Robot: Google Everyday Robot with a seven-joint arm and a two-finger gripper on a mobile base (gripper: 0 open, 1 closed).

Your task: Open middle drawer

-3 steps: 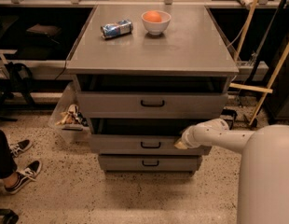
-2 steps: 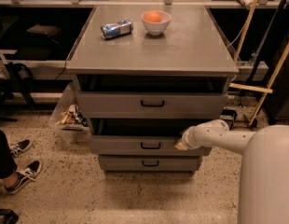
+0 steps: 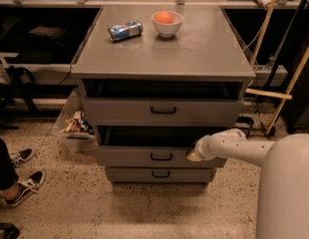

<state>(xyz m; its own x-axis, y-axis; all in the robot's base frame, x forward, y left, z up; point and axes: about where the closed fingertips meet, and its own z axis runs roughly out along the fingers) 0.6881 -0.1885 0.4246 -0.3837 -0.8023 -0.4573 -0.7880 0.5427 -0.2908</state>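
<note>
The grey cabinet has three drawers stacked under its top. The middle drawer [image 3: 129, 156] has a flat grey front with a small black loop handle [image 3: 160, 157], and its front stands a little forward of the cabinet with a dark gap above it. My white arm reaches in from the lower right. My gripper [image 3: 193, 155] sits at the right part of the middle drawer's front, right of the handle. The top drawer [image 3: 119, 111] and the bottom drawer [image 3: 129, 174] each carry a similar handle.
On the cabinet top [image 3: 204, 49] lie a crushed can [image 3: 124, 30] and a white bowl [image 3: 167, 24] holding an orange fruit. A clear bin [image 3: 72, 126] stands left of the cabinet. A person's shoes [image 3: 22, 180] are at the lower left. Wooden poles [image 3: 286, 88] lean at the right.
</note>
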